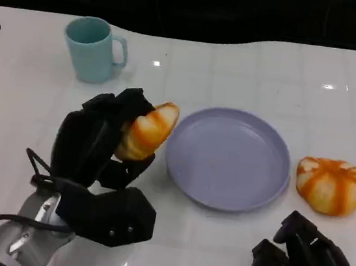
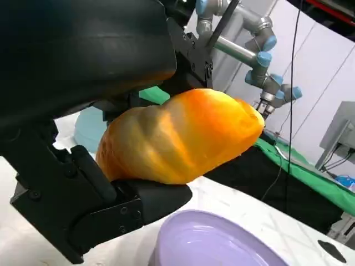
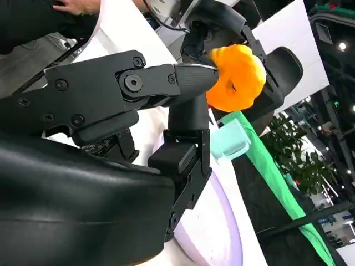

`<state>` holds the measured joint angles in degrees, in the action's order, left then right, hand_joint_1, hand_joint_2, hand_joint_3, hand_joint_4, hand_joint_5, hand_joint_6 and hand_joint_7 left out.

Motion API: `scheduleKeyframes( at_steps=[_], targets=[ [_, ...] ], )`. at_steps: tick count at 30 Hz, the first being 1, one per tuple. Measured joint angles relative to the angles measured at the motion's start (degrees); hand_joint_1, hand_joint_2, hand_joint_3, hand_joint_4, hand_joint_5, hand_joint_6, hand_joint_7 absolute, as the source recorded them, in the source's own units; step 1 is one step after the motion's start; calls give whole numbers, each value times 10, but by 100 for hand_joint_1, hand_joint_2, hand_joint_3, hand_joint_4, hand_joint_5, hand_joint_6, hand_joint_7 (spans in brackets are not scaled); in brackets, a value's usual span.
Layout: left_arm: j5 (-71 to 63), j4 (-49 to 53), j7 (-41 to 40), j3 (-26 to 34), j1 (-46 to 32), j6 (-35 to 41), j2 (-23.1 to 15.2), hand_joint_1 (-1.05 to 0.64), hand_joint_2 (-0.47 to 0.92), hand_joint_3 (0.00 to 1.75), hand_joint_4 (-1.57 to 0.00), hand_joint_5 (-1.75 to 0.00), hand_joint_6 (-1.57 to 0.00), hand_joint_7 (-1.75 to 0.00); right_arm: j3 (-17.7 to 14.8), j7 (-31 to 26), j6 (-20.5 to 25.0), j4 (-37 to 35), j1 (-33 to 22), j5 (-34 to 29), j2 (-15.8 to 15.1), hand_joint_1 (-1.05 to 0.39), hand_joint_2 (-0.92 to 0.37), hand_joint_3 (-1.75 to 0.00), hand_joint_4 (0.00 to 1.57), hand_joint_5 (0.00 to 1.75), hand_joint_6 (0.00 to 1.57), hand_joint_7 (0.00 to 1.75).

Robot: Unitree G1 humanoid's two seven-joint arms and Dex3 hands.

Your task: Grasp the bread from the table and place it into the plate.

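Bread [image 1: 147, 131] – glossy, ridged orange-and-cream loaf – gripped in the left robot hand [image 1: 101, 142] above the white bench [image 1: 239, 69], long axis tilted toward the smooth round lavender plate [image 1: 228, 158] just beside it, right robot hand [image 1: 308, 265] curled, holding nothing.

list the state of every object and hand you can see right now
long bread: held off the table by the left hand, beside the plate
left hand: gripping the long bread
right hand: holding nothing
plate: empty
round bread: on table
mug: upright
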<state>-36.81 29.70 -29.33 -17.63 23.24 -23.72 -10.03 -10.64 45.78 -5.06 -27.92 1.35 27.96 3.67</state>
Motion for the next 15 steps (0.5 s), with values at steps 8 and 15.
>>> scheduleKeyframes(
  at_steps=[8,15],
  targets=[
    [-53,79,-15,-56,104,-13,37,-24,43,116,-84,-175,-68,-168,-1,2,-1,-1,1,2,0,-54,-92,-25,77,166,68,140],
    [-84,218,-36,-102,206,-13,86,-30,49,112,-89,-175,-70,-175,1,1,-1,-1,1,3,0,-55,-92,-25,77,166,68,140]
  ],
)
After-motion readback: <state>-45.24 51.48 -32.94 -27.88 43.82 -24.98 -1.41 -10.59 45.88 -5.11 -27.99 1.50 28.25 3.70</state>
